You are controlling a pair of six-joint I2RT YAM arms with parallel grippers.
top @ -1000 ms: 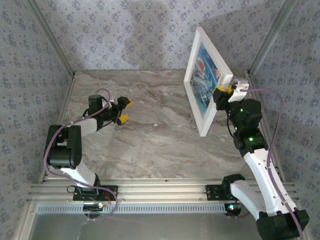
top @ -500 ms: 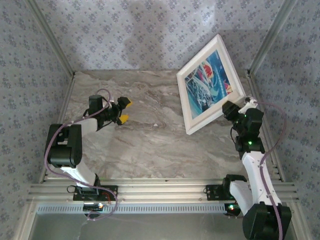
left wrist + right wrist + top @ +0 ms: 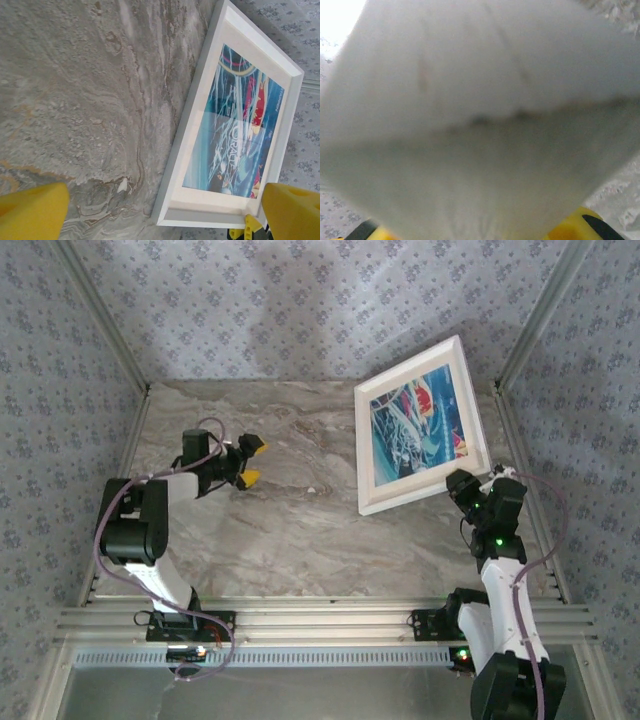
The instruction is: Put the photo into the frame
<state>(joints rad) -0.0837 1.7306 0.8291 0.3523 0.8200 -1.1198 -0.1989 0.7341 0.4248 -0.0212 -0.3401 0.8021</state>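
The white frame [image 3: 362,445] is held tilted over the right side of the table, face toward the top camera. The photo [image 3: 420,425], blue-teal with red and white marks, sits inside it. My right gripper [image 3: 466,481] is shut on the frame's near right corner. In the right wrist view the frame [image 3: 470,100] is a white blur just above that gripper [image 3: 475,235]. My left gripper [image 3: 248,462] stands open and empty over the left of the table. From the left wrist, the frame [image 3: 200,212] and photo [image 3: 240,135] lie beyond the open left gripper [image 3: 162,212].
The marble tabletop [image 3: 280,520] is bare between the arms. Patterned walls and metal posts [image 3: 530,330] close in the back and sides; the frame's far corner is near the right post.
The frame has turned from nearly edge-on to face the top camera and has dropped lower. The right arm drew back toward its base. The left gripper barely moved.
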